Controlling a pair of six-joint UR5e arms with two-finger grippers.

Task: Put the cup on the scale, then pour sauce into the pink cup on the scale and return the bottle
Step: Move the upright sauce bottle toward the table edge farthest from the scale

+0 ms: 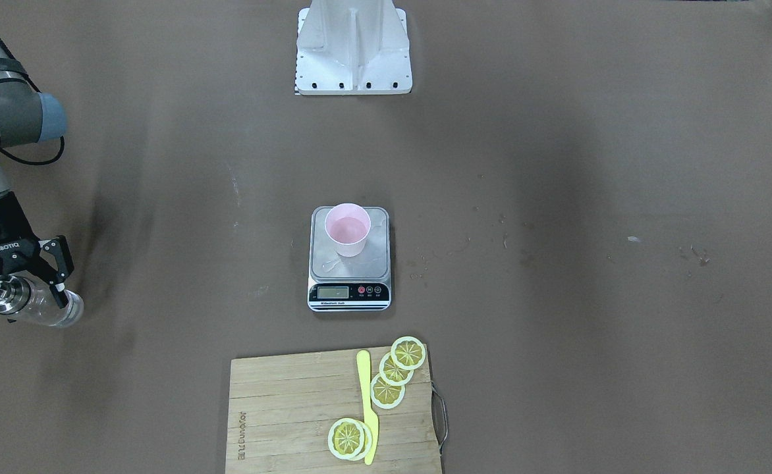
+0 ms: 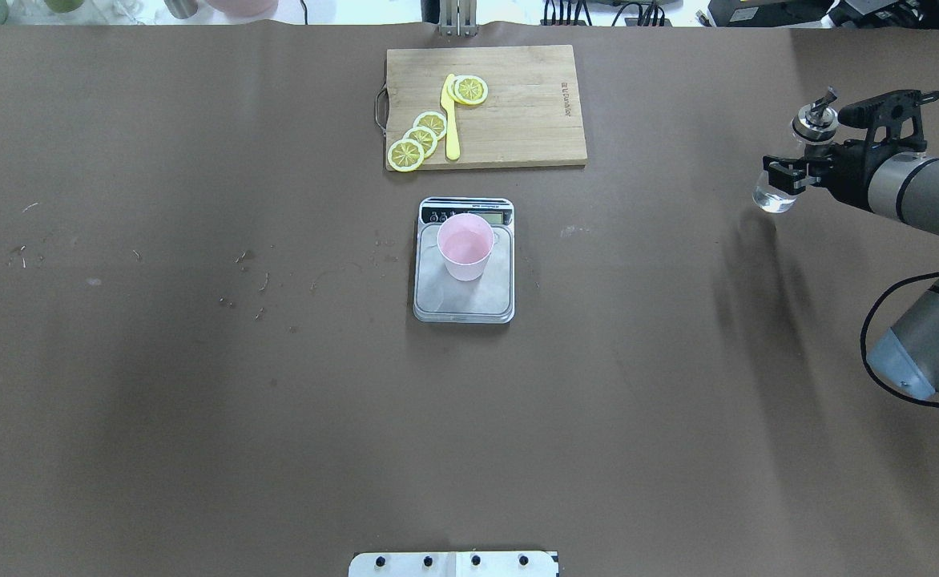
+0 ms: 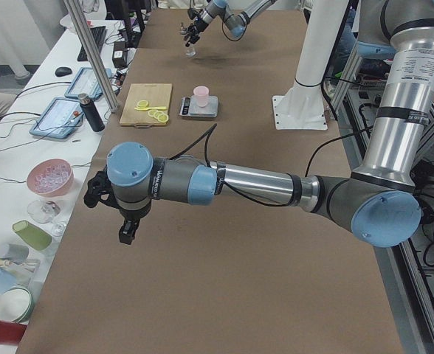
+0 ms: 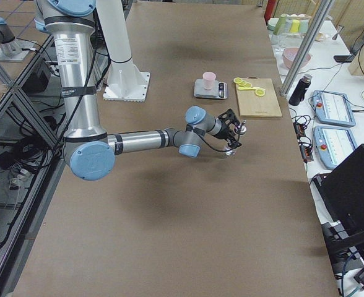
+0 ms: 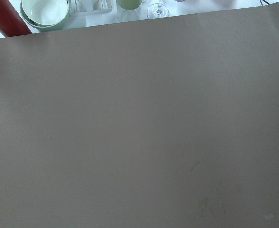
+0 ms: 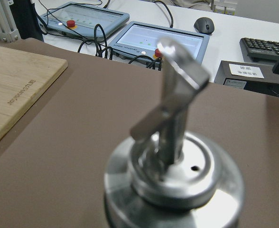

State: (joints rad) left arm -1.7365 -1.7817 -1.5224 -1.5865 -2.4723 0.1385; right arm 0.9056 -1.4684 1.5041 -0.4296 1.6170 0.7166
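Right gripper is clamped round the bottle, way out on the robot's right side of the counter, well apart from the scale. Cup sits upright on the scale. Left gripper is open and empty, high above the counter.

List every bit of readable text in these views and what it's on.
"ROBOTIQ": white letters on the black body of the right gripper, which grips the clear glass bottle.
Engraved brand mark on the wooden cutting board: too blurred to read with confidence.
LCD display and red button labels on the small silver kitchen scale: too small to read.
Nothing else is legible.
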